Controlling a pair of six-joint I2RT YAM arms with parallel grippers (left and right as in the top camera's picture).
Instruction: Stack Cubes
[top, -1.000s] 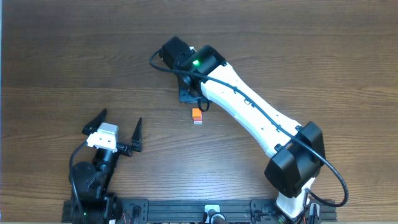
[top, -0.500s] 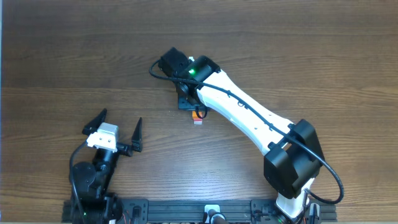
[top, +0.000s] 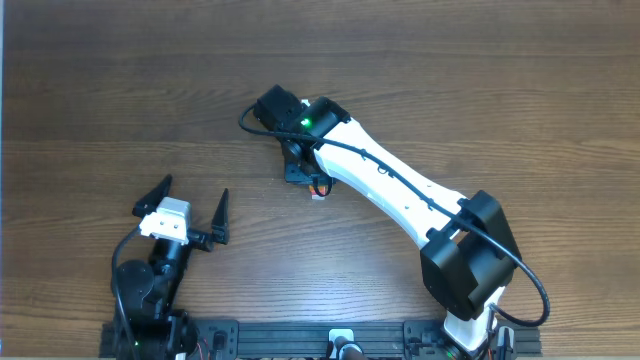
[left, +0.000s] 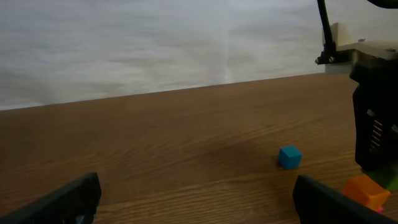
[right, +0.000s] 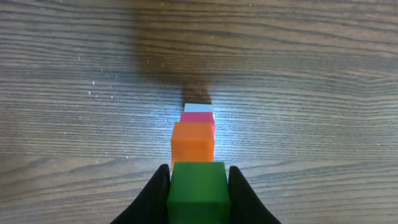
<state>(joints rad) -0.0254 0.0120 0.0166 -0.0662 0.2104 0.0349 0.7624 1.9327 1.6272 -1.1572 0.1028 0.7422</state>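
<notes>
In the top view the right arm (top: 400, 190) covers nearly all of the stack (top: 319, 190); only a sliver peeks out, its colours too small to sort. In the right wrist view the bottom edge cuts off the green cube (right: 198, 190) and the right gripper (right: 199, 180) clasping it. There the orange cube (right: 193, 143) hides most of the pink cube (right: 199, 116) and white cube (right: 199, 107) (thin strips only). In the left wrist view a finger of the left gripper (left: 196, 202) overlaps the orange cube's lower part.
</notes>
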